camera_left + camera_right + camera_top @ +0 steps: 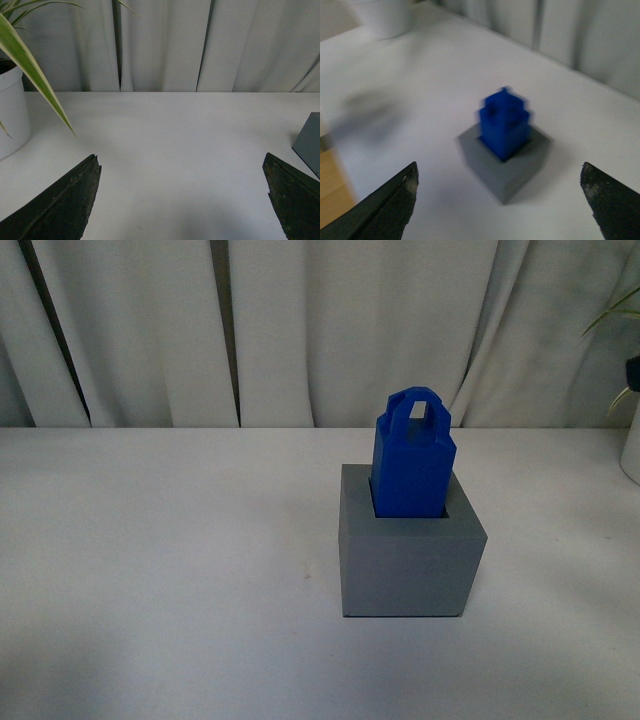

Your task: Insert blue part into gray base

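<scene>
The left end effector (181,157) is spread wide with nothing between its fingers, over bare worktop (165,130) near a white plant pot (12,115). The right end effector (498,165) is just as wide apart and empty (its view is blurred), well clear of the blue block (413,465). The block stands upright, long axis vertical, loop on top, its foot sunk in the gray cube (405,575), somewhat right of the worktop's middle, clear of the far edge.

The loop-handled blue plastic prism (413,465) stands upright, seated in the top recess of the gray plastic cube (407,565). Both sit ahead of the right jaws, centred between them, untouched.
</scene>
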